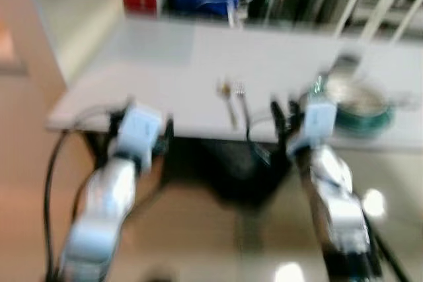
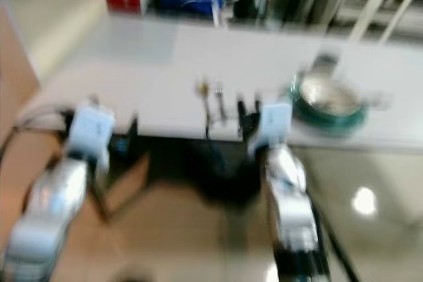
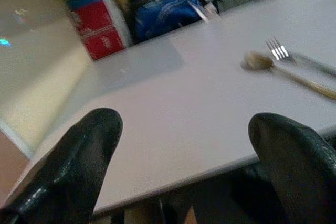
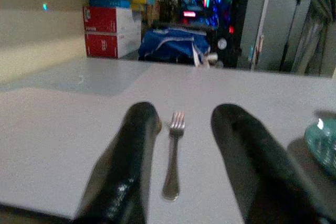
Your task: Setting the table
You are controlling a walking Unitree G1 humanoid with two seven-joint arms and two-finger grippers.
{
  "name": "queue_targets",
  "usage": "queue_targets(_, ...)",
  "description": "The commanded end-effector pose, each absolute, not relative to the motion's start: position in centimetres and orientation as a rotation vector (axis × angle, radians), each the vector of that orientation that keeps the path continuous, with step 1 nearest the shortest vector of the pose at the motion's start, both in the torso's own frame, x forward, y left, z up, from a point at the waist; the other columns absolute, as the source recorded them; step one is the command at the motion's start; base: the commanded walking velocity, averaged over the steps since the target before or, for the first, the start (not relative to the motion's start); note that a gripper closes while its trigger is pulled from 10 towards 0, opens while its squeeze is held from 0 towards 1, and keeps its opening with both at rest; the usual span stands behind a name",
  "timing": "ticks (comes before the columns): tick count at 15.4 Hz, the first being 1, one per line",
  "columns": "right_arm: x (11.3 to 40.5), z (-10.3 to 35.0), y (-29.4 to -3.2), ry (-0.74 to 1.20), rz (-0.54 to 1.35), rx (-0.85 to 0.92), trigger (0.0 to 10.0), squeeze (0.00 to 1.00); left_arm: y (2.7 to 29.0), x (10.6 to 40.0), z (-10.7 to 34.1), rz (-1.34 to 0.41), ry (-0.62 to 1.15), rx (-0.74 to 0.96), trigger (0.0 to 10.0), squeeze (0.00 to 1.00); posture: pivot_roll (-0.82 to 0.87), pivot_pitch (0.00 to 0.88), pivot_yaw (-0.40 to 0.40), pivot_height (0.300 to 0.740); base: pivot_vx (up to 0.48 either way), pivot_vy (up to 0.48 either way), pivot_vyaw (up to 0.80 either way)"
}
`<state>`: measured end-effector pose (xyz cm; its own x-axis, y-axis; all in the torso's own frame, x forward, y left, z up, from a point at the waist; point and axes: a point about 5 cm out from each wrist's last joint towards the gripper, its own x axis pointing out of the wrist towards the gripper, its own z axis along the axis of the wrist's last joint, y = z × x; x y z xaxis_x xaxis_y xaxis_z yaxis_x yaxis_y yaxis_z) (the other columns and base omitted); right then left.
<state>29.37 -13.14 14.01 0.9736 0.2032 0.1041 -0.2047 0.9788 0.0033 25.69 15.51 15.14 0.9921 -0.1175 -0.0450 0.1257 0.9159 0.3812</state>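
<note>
While the head views are smearing with motion, the right end effector (image 4: pixel 178 129) is hanging at the near edge of the white surface (image 1: pixel 165 77) with its two black fingers (image 4: pixel 134 145) spread, and the fork (image 4: pixel 173 156) is lying flat between them, handle toward the robot and tines pointing away, a line-up that looks chosen so the fingers can close across the handle. Touching is not yet happening as far as the wrist view is showing; the fingers are sitting just short of it, above the edge. Beside the fork, a spoon (image 3: pixel 260 62) with a pale golden handle is resting parallel to it. A teal-rimmed dish (image 1: pixel 360 107) with a lighter bowl inside is standing to the robot's right, near the edge, probably marking the place setting the cutlery is meant to flank. The left end effector (image 3: pixel 189 145) is also holding its fingers (image 3: pixel 86 156) wide apart over the surface's near left edge, well apart from the cutlery, still moving. Red boxes (image 4: pixel 107 30) and a blue bag (image 4: pixel 170 45) are sitting beyond the far side.
</note>
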Motion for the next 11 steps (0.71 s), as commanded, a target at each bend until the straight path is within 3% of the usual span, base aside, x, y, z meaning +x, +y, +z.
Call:
queue_targets(1, 29.2, 13.8, -13.1, -0.091, 0.197, 0.006, 10.0, 1.0, 15.6, 25.9, 16.0, -0.11, -0.016, 0.403, 10.0, 0.0, 0.05, 0.0, -0.065, 0.74, 0.0, 0.48, -0.8)
queue_targets(2, 29.2, 13.5, -13.1, -0.069, 0.185, 0.008, 10.0, 0.0, 15.9, 25.8, 15.8, -0.092, -0.005, 0.404, 10.0, 0.0, 0.05, 0.0, -0.066, 0.74, 0.0, 0.48, 0.0)
queue_targets(11, 28.5, 12.9, -13.4, -0.031, 0.132, 0.097, 10.0, 0.0, 16.6, 25.4, 15.9, -0.061, 0.005, 0.408, 10.0, 0.0, 0.07, 0.0, -0.08, 0.74, 0.0, 0.48, 0.0)
